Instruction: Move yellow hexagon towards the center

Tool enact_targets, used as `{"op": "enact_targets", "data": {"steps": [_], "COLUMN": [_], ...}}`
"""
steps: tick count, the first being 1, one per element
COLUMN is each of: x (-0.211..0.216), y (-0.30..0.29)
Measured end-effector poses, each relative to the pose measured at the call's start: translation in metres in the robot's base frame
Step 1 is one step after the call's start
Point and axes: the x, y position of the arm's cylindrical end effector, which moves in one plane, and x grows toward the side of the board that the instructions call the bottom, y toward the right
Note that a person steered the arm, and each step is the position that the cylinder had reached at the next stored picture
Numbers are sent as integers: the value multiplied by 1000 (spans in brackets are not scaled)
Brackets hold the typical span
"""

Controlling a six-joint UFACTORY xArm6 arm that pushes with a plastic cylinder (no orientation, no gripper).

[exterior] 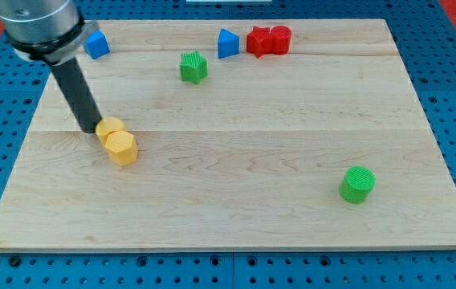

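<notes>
The yellow hexagon (121, 148) lies on the wooden board (236, 193) at the view's left, a little below mid-height. A second yellow block (109, 127), shape unclear, touches it on its upper left. My tip (89, 129) is at the end of the dark rod that comes down from the view's top left. The tip stands right against the left side of the second yellow block, up and left of the hexagon.
A blue block (95, 44) sits at the top left. A green star-like block (193, 67), a blue block (227, 43) and two touching red blocks (268, 40) lie along the top. A green cylinder (358, 184) stands at the lower right.
</notes>
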Motion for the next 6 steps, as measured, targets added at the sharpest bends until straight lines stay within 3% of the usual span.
{"op": "enact_targets", "data": {"steps": [2, 4, 6], "x": [16, 67, 85], "y": [2, 10, 86]}}
